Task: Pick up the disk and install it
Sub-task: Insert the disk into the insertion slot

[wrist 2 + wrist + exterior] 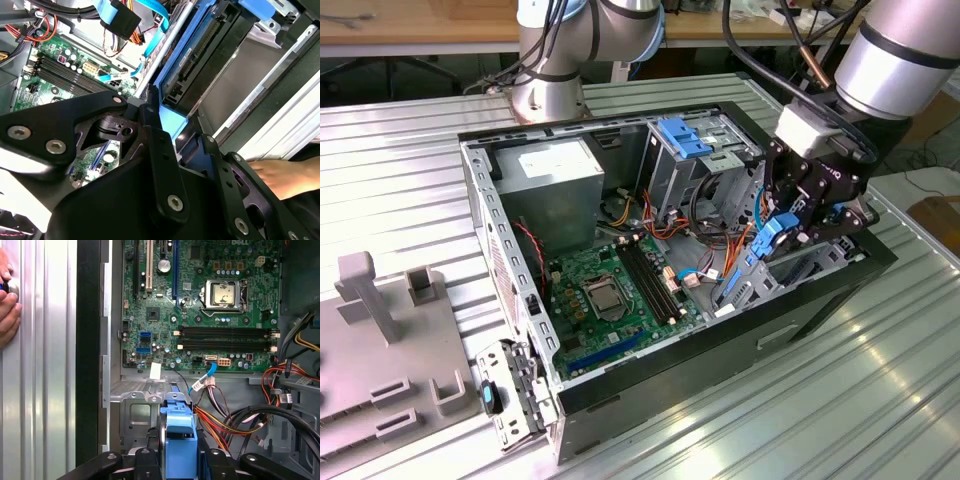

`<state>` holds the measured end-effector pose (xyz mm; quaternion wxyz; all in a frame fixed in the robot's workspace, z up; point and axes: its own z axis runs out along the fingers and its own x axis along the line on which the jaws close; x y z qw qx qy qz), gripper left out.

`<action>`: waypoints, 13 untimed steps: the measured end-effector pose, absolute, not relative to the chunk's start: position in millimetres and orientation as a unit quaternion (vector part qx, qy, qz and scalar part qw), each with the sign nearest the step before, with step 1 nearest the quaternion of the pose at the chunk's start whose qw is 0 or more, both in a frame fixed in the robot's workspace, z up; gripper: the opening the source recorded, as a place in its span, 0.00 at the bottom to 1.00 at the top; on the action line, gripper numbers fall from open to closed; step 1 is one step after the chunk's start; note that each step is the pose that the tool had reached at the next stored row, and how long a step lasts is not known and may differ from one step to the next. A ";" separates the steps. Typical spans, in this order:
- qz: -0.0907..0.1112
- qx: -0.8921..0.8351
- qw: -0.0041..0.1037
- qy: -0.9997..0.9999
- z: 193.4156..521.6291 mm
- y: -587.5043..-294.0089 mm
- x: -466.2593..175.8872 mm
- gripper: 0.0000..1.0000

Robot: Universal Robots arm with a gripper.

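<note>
Disk (767, 248) gripped on edge in claw (790, 225), at top edge of open case (505, 240), beside motherboard (605, 290); hand (7, 300) on bench (400, 170).

"What sort of place is this?"

"A robotics lab or workshop. A robot arm (548, 90) stands on a ribbed metal worktop (410, 170), with thick cables (760, 55) trailing from it."

"Anything else?"

"An opened computer case (720, 360) lies on its side, its green motherboard (610, 290) bare. A grey fixture plate (365, 300) with upright blocks sits at the exterior view's left, and a wooden bench (420, 25) runs behind."
</note>
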<state>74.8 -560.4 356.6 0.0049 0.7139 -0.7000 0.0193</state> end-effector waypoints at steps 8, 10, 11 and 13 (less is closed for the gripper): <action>0.019 0.714 0.005 -0.700 356.4 -560.4 74.9 0.45; 0.019 0.714 0.005 -0.700 356.4 -560.4 74.9 0.45; 0.019 0.714 0.005 -0.700 356.4 -560.4 74.9 0.45; 0.019 0.714 0.005 -0.700 356.4 -560.4 74.9 0.45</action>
